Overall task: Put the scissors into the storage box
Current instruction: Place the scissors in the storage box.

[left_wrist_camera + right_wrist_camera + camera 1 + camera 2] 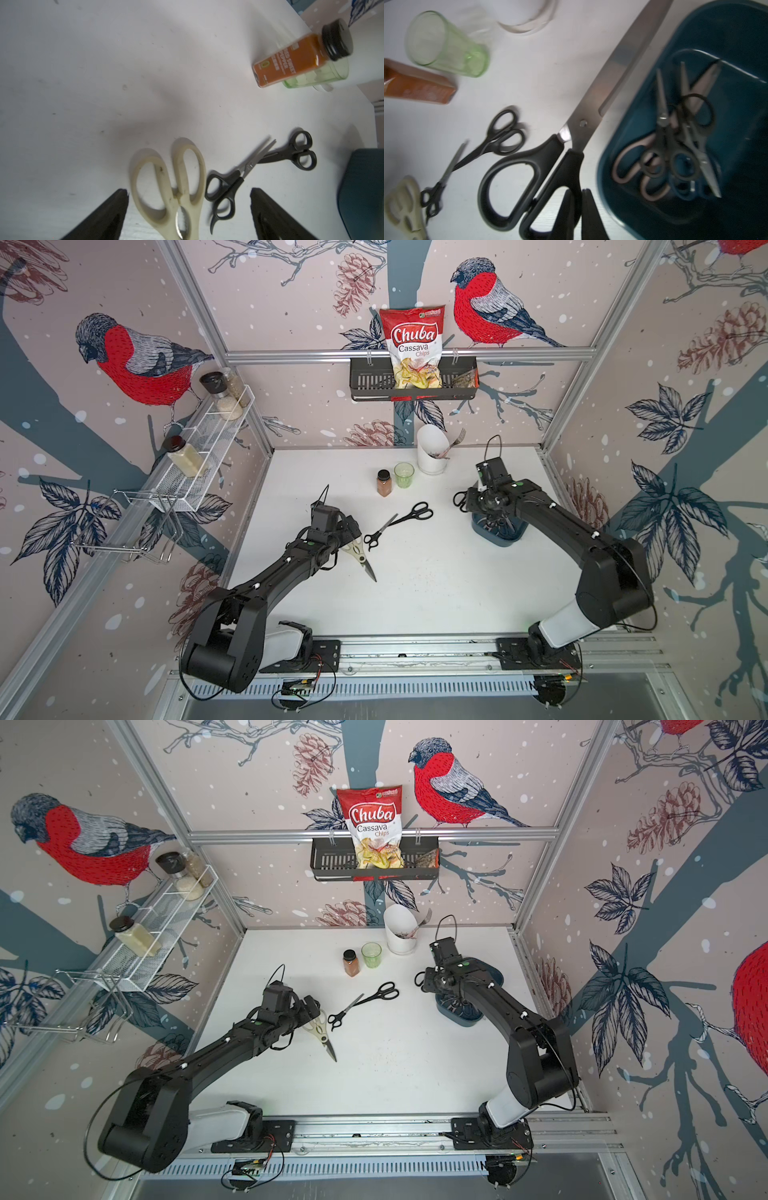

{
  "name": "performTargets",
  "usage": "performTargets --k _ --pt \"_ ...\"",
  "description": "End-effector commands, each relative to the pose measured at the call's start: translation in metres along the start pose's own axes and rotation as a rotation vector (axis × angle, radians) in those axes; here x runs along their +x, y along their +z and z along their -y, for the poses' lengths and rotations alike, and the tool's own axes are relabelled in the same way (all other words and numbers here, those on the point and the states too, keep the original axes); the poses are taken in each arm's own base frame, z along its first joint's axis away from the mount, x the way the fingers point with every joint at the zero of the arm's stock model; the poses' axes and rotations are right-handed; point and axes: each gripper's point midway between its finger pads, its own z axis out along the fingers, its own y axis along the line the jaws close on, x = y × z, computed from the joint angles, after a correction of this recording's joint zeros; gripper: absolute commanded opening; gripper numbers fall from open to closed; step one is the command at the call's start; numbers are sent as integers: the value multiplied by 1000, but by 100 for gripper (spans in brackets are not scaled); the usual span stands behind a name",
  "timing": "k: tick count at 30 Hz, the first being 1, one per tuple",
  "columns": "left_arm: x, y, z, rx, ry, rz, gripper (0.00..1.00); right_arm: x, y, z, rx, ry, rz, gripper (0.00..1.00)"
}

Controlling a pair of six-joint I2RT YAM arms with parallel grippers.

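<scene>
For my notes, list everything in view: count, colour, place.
storage box: one, dark teal, right side of table.
boxed scissors: about four, pink, blue, black handles.
large scissors: one, black handles, beside box.
small scissors: two, black, table centre, blades overlapping.
kitchen shears: one, cream, table centre.
spice jar: one, orange, table's back.
glass: one, green, beside spice jar.
utensil holder: one, white, holds a fork.
chips bag: one, red, black wall basket.
wire shelf: one, white, left wall, three jars.
left claw: open over kitchen shears.
right claw: shut on large scissors.
</scene>
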Motion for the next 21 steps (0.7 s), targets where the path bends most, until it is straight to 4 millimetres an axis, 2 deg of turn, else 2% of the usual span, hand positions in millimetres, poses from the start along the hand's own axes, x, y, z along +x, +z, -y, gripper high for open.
performTargets --k 1,5,9,12,15,21 --pt "2 2 17 28 72 -29 95 0 4 36 39 24 0 0" --pt "2 5 38 60 120 -54 95 2 16 82 84 121 -6 0" --pt "7 9 60 97 168 -85 95 5 28 106 119 153 -27 0" --pt "13 13 72 112 201 -112 95 8 38 112 143 146 -49 0" --pt "21 18 74 111 213 -137 95 12 47 115 157 144 -73 2" --pt "31 25 72 100 217 -181 95 18 57 116 156 159 -96 25"
